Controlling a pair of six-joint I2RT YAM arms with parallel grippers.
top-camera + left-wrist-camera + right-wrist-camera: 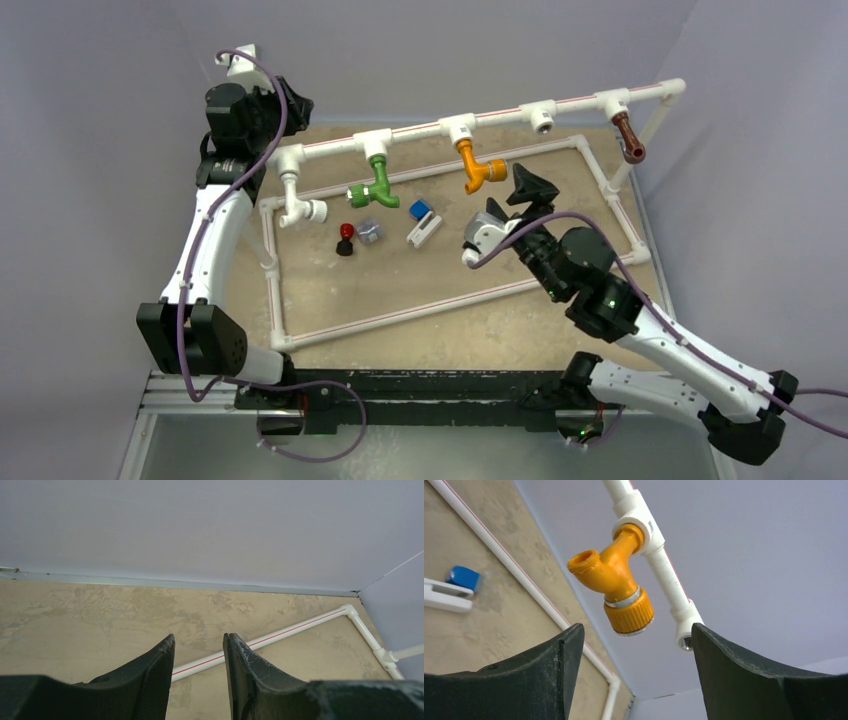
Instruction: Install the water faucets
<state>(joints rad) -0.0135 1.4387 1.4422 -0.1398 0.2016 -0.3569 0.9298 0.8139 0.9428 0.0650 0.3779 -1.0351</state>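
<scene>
Orange bent plastic faucet (pixel 616 580) hangs seated in its white tee socket (pixel 640 517) on the raised pipe. Your right tool (pixel 528 188) gapes empty just before it, probably lined up to tighten it. Your left tool (pixel 199 640), narrowly parted, holds nothing.

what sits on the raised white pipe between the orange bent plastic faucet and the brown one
One white plastic tee socket with no faucet in it, between the orange faucet and the brown faucet; the top view shows it.
</scene>
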